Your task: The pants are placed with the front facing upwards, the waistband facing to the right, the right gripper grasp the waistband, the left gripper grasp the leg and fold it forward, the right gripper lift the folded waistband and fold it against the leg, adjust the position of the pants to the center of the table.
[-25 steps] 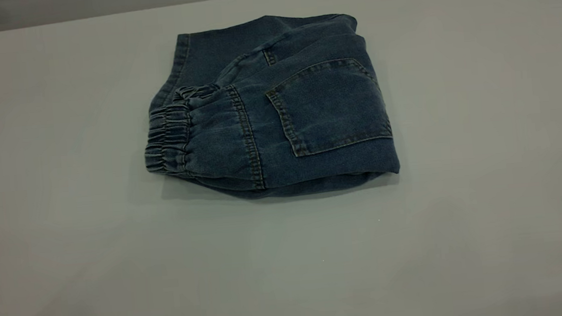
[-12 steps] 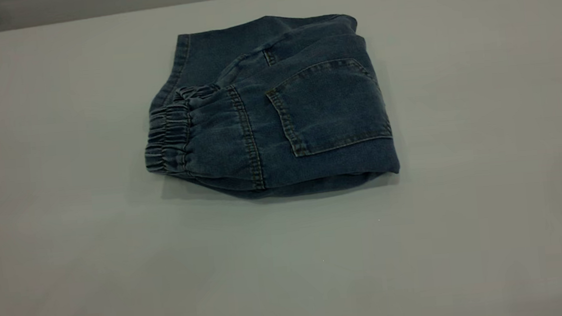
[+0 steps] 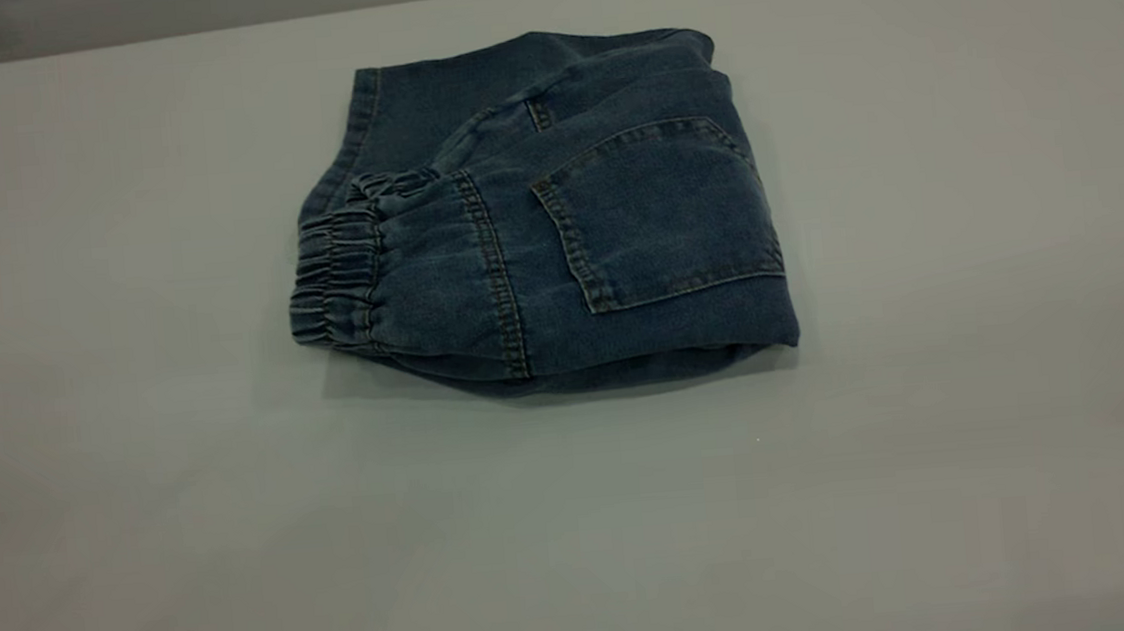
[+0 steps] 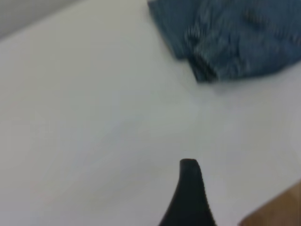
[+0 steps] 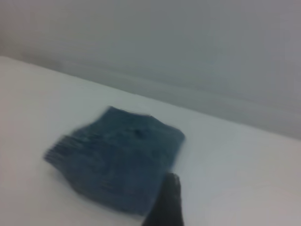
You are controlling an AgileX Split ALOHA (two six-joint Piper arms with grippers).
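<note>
The pants point(image 3: 554, 216) lie folded into a compact bundle on the counter point(image 3: 134, 490), a little toward the far side and roughly midway between left and right in the exterior view. The waistband point(image 3: 333, 278) is at the bundle's left end — its gathered elastic ruffles face left and sit on top of the layers below. A patch pocket point(image 3: 659, 213) with tan stitching faces up on the right half of the top layer, and a vertical double seam point(image 3: 497, 275) runs between the pocket and the waistband. A flat stitched hem point(image 3: 361, 121) shows at the far left corner of the lower layer, sticking out beyond the waistband. The near edge of the bundle is a rounded fold, with a thin lower layer showing under it.

Neither arm appears in the exterior view. In the left wrist view, one dark fingertip of the left gripper point(image 4: 189, 197) hangs over bare counter, well apart from the pants point(image 4: 225, 37), which lie blurred farther off; a strip of brown edge point(image 4: 277, 212) shows at the corner. Only that one fingertip is visible, so I cannot tell how the jaws stand.

In the right wrist view, a single dark tip of the right gripper point(image 5: 167, 202) overlaps the near edge of the pants point(image 5: 117, 155) — whether it touches the cloth is not clear. Again I cannot tell whether these jaws are wide or narrow.
</note>
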